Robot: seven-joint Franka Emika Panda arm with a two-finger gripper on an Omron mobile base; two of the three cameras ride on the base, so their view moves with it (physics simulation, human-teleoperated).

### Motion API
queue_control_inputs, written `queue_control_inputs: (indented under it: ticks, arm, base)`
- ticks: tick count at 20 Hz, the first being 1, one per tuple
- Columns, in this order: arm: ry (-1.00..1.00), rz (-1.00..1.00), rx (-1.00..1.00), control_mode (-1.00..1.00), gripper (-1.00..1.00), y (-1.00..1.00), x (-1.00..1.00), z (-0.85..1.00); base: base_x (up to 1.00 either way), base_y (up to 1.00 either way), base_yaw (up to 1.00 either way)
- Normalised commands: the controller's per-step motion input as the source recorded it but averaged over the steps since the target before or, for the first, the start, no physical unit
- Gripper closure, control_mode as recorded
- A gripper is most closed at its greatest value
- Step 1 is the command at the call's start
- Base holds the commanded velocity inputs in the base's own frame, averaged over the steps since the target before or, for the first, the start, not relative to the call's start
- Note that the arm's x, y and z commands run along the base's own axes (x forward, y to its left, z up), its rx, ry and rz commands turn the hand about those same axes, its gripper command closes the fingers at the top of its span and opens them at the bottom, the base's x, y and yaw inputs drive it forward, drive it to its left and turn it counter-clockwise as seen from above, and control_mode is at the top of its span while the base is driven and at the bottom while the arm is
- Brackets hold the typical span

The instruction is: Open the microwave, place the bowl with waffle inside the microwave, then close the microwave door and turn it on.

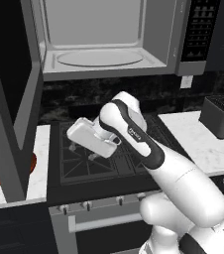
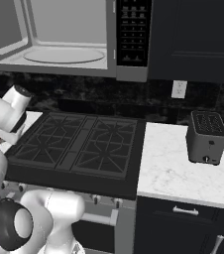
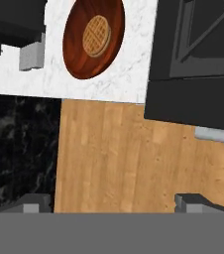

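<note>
White marble counter left of the stove carries the glossy reddish-brown bowl [image 3: 93, 38] with its golden waffle [image 3: 96, 35], behind the open grey-framed microwave door [image 1: 15, 99]. Gripper [image 3: 114, 202], fingers spread and empty, risks clipping that door reaching in.

- No readable text is showing anywhere.
- The microwave [image 2: 69, 39] button panel [image 2: 132, 32] is showing only blurred light marks.
- A tiny illegible mark is sitting on the arm's [image 1: 148, 149] dark band.
</note>
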Motion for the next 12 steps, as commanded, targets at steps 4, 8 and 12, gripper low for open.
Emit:
queue_control_inputs:
  ticks: [4,8,12]
  arm:
    - [0.0,0.0,-0.1,-1.0,-1.0,0.67,0.52,-0.35]
    - [0.0,0.0,-0.08,-1.0,-1.0,0.42,0.5,-0.32]
    - [0.0,0.0,-0.07,-1.0,-1.0,0.36,0.5,-0.31]
  base:
    - [0.0,0.0,0.0]
    - [0.0,0.0,0.0]
    - [0.0,0.0,0.0]
